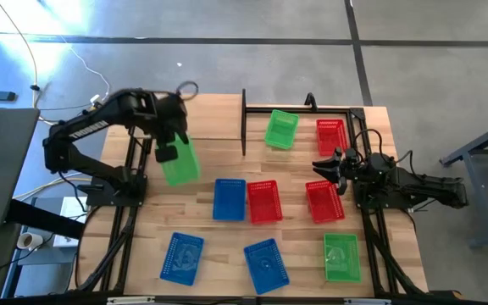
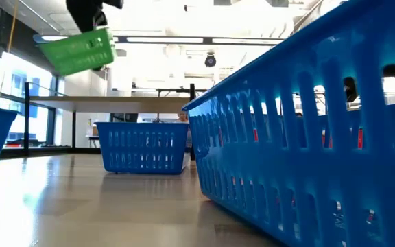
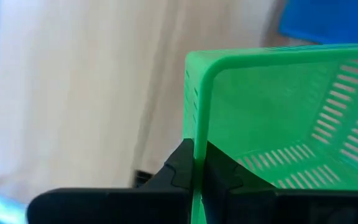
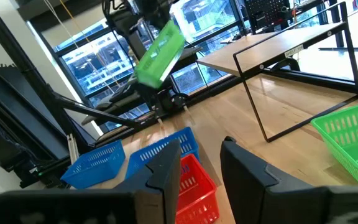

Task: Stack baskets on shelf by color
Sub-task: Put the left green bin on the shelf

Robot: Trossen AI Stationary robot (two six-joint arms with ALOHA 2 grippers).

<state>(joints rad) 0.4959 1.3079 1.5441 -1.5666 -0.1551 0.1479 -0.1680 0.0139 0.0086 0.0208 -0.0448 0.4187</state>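
Presently, itemised by size:

Table [image 1: 202,127]: plank-topped, carrying every item below.

Shelf [image 1: 299,108]: light board in a thin black frame at the table's far edge, left of centre. One green basket [image 1: 281,129] and one red basket [image 1: 331,135] are sitting on the table to its right; the board itself is empty.

Left arm: its left gripper [image 1: 169,149] is hovering above the table's left half, the jaws pinching shut on the wall of a green basket in the air [image 1: 179,161]. The left wrist view is showing the fingers [image 3: 182,169] clamping that thin wall just below the rim, with the basket hanging tilted. From these jaws the shelf is lying directly farther back, reaching a little to the right; the carried basket's long axis is running roughly front to back, near that of the green one on the table to the right of the shelf. This arm is the nearer of the two to the shelf's left end.

Right arm: its right gripper [image 1: 327,164] is waiting at the table's right, beside a second red basket [image 1: 322,202], the jaws parted and holding nothing.

Loose baskets on the table:
- blue basket [image 1: 230,199], touching a third red basket [image 1: 264,202];
- two more blue baskets [image 1: 182,257] near the front edge;
- a third green basket [image 1: 341,257] at front right.
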